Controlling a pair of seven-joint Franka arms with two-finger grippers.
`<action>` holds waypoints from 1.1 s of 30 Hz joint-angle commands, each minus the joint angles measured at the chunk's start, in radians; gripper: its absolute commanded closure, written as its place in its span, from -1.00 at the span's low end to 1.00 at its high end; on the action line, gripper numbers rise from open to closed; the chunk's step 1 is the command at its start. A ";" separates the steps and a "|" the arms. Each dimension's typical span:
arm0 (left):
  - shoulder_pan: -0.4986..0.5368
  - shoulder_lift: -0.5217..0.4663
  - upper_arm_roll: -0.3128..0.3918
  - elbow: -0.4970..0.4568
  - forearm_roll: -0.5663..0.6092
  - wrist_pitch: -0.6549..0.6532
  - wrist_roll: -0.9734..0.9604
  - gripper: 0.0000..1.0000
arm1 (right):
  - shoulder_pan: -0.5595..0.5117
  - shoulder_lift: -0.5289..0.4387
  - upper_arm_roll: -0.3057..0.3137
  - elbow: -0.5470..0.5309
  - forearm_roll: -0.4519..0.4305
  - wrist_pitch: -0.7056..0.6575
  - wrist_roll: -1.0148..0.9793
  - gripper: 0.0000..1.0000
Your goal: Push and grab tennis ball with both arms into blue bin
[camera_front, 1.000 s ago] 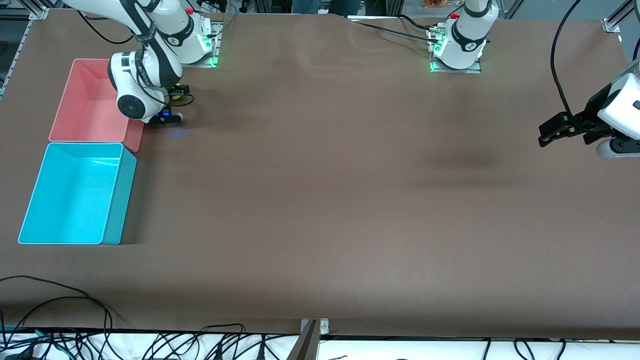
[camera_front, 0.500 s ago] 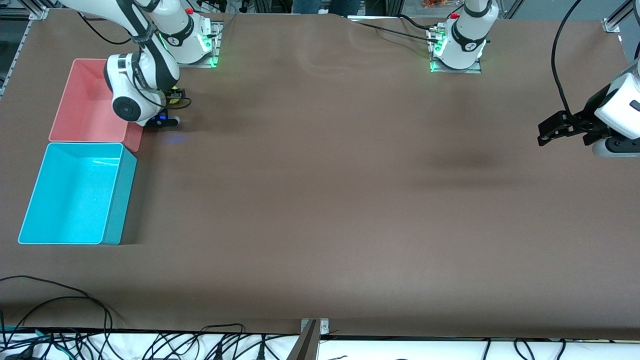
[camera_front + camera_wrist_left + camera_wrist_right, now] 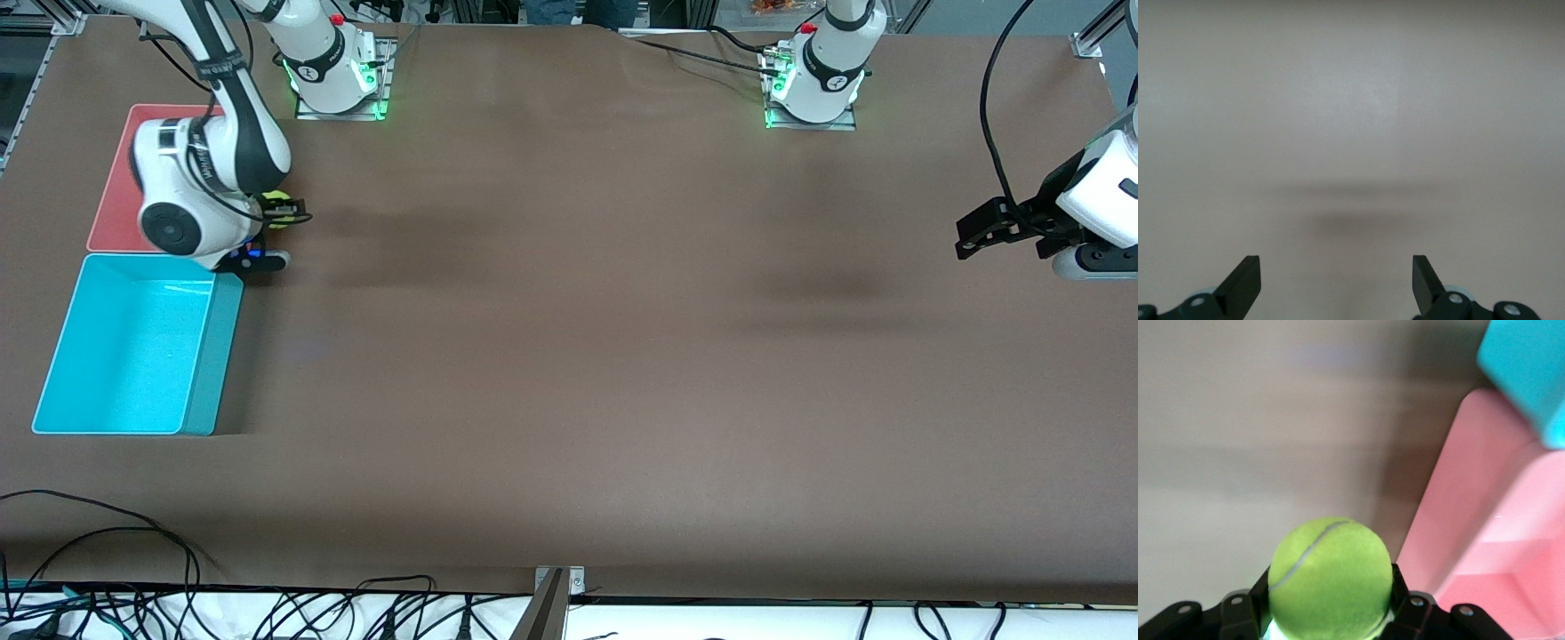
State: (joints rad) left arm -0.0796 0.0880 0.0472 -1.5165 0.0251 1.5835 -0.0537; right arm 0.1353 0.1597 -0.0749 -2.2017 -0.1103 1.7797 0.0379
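Observation:
The tennis ball, yellow-green and fuzzy, sits between the fingers of my right gripper, which is shut on it. In the front view the ball and right gripper are up over the brown table, beside the pink bin's side wall and close to the blue bin's corner. The blue bin is cyan and stands empty at the right arm's end of the table; a corner of it shows in the right wrist view. My left gripper waits open and empty over the left arm's end of the table.
The pink bin stands against the blue bin, farther from the front camera, partly hidden by the right arm; it also shows in the right wrist view. Cables lie along the table's front edge.
The right arm has swung with the ball from beside the pink bin's farther part toward the front camera, ending close to the blue bin's corner. The left arm has barely moved.

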 commanded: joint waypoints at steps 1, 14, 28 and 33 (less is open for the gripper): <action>-0.005 -0.019 0.000 -0.016 0.022 -0.010 0.020 -1.00 | 0.010 0.072 -0.005 0.262 0.018 -0.207 -0.015 0.09; -0.005 -0.019 0.002 -0.018 0.022 -0.011 0.018 -1.00 | -0.052 0.185 -0.034 0.497 -0.149 -0.186 -0.210 0.09; -0.006 -0.014 0.000 -0.016 0.022 -0.011 0.018 -1.00 | -0.207 0.299 -0.032 0.505 -0.137 0.038 -0.426 0.09; -0.006 -0.014 0.000 -0.016 0.022 -0.011 0.018 -1.00 | -0.238 0.345 -0.032 0.505 -0.098 0.072 -0.450 0.07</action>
State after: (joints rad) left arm -0.0805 0.0881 0.0472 -1.5199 0.0252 1.5803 -0.0536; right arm -0.0788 0.4559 -0.1164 -1.7308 -0.2415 1.8401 -0.3717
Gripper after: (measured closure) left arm 0.000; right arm 0.335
